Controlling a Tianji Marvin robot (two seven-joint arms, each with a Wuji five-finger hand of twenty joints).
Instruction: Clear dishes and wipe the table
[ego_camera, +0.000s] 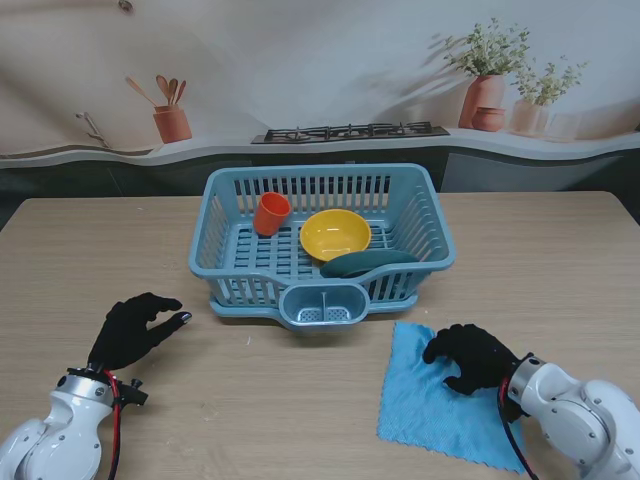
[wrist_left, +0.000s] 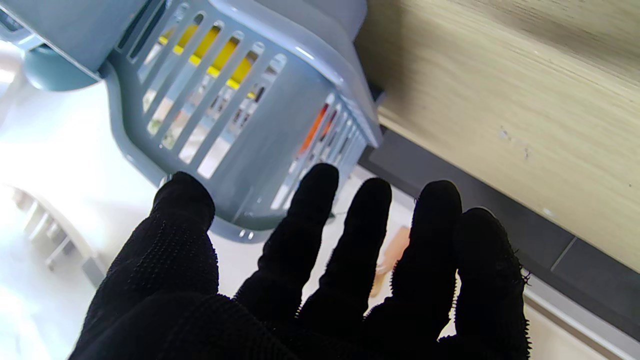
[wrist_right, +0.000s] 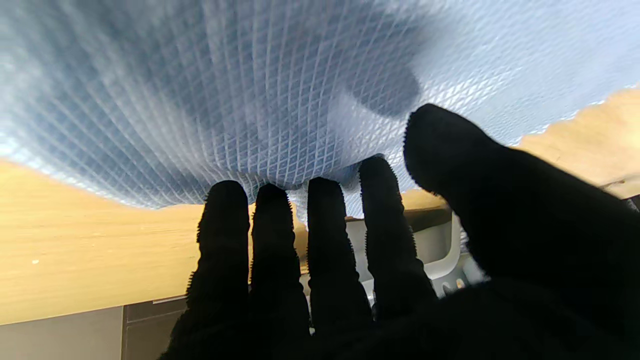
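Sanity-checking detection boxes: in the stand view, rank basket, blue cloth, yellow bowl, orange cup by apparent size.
1. basket
2. blue cloth, partly under the right hand
3. yellow bowl
4. orange cup

The cloth lies nearer the camera, which inflates it.

A stove (ego_camera: 349, 131), utensil pot (ego_camera: 172, 123) and potted plants (ego_camera: 487, 75) line the backdrop.

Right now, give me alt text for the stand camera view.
The right hand is half open, fingers curved, at a blue cloth on a wooden table; the left hand hovers open. Behind them, a blue dish basket holds an orange cup, yellow bowl and teal plate.
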